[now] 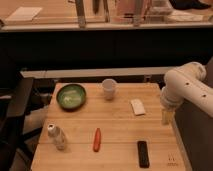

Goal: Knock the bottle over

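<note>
The bottle [57, 136], small, pale and translucent with a round white cap, stands upright near the front left of the wooden table [117, 125]. An orange carrot [96, 139] lies just to its right. My gripper [167, 117] hangs down from the white arm [187, 87] at the table's right edge, far from the bottle, with nothing seen in it.
A green bowl [71, 96] sits at the back left, a white cup [109, 88] at the back middle. A pale flat block [137, 106] lies right of centre, and a black remote-like bar [143, 153] near the front right. A dark chair stands left of the table.
</note>
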Robot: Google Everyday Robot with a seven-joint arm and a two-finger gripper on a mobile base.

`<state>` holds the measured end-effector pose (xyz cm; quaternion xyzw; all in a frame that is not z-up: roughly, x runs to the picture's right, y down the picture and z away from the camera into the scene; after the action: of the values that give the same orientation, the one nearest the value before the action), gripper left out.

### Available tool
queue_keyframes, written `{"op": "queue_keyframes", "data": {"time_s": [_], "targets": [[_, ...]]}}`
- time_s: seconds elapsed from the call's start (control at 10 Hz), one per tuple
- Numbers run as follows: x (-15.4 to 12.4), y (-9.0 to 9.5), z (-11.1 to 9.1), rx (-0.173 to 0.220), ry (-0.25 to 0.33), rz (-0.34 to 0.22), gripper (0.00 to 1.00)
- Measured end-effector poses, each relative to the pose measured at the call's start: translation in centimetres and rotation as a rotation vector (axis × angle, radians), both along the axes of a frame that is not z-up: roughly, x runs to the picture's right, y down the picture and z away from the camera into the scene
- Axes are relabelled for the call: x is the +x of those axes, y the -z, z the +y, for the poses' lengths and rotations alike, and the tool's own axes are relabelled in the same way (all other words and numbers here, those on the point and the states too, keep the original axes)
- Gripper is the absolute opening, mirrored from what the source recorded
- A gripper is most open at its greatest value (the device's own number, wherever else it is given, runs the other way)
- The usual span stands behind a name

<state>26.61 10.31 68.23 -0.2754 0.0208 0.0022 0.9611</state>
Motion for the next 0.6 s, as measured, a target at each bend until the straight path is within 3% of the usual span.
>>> {"op": "queue_keyframes", "data": {"time_s": [0.3,0.6], "targets": [[-4.9,0.1,-0.6,0.016,0.064,-0.022,0.80],[-6.7,0.4,-0.7,0.022,0.111,-0.040,0.80]]}}
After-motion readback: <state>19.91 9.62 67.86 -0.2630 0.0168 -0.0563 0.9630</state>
